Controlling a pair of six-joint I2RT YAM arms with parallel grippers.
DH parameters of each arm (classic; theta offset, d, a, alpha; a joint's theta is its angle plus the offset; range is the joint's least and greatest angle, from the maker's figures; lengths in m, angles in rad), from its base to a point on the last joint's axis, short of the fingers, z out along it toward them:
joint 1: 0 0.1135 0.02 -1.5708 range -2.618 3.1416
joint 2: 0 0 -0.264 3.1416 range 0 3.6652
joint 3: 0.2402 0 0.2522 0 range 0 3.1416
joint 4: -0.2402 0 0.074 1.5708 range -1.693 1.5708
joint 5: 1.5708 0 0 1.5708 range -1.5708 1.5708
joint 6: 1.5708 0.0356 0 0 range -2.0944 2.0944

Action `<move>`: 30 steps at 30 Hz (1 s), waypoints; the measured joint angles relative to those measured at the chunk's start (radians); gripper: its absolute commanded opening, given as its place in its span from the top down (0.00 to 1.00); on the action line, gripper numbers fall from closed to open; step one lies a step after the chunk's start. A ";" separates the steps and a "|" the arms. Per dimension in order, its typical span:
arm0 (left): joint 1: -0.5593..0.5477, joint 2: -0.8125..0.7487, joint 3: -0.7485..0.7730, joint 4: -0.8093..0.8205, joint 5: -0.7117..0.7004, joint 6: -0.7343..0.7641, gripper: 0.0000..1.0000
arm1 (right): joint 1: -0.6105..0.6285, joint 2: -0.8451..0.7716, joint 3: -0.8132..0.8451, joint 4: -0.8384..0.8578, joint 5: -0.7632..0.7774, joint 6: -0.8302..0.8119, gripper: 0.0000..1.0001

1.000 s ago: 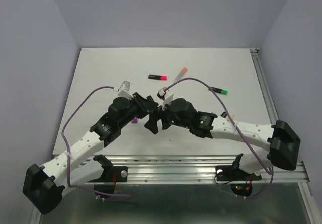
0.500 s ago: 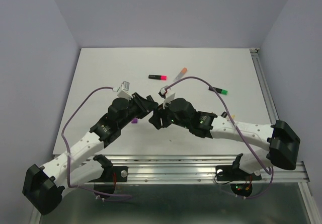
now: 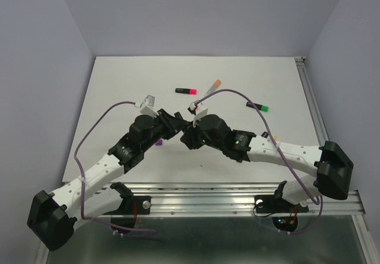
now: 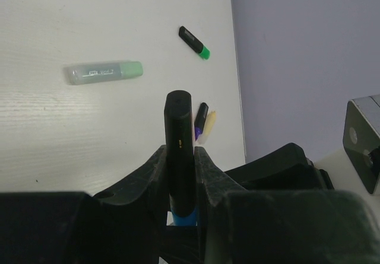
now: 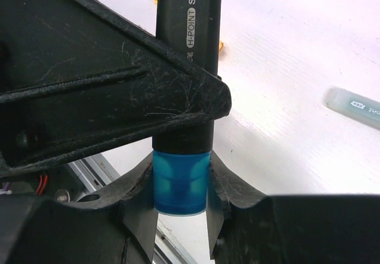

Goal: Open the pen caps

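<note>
My left gripper [image 4: 179, 163] is shut on a black pen barrel [image 4: 179, 127], which stands up between its fingers. The pen's blue cap [image 4: 184, 218] pokes out below them. In the right wrist view the same blue cap [image 5: 181, 182] sits between the fingers of my right gripper [image 5: 180, 190], which press on both its sides. The barrel [image 5: 189, 38] runs up past the left gripper's finger [image 5: 107, 98]. From above, the left gripper [image 3: 173, 125] and the right gripper [image 3: 188, 134] meet mid-table, hiding the pen.
A pink-capped black pen [image 3: 186, 90], an orange-capped pale pen [image 3: 213, 86] and a green-capped black pen [image 3: 257, 106] lie farther back. A loose purple cap [image 3: 158, 142] lies beside the left arm. A pale green pen [image 4: 104, 72] and a purple-tipped pen [image 4: 200, 120] lie to the right.
The right gripper has moved in toward the left gripper and closed from wide open onto the blue cap. The left gripper has kept its hold on the barrel.
</note>
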 measured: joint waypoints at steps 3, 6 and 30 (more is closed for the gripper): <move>-0.006 0.001 0.000 0.000 -0.030 0.002 1.00 | -0.006 0.000 0.000 -0.002 -0.022 -0.005 0.99; -0.013 0.009 0.002 0.000 -0.054 0.011 1.00 | -0.018 -0.009 -0.023 0.014 -0.062 -0.002 0.99; 0.466 0.065 -0.037 0.150 0.133 0.168 1.00 | 0.360 -0.391 -0.327 -0.077 0.108 0.243 0.99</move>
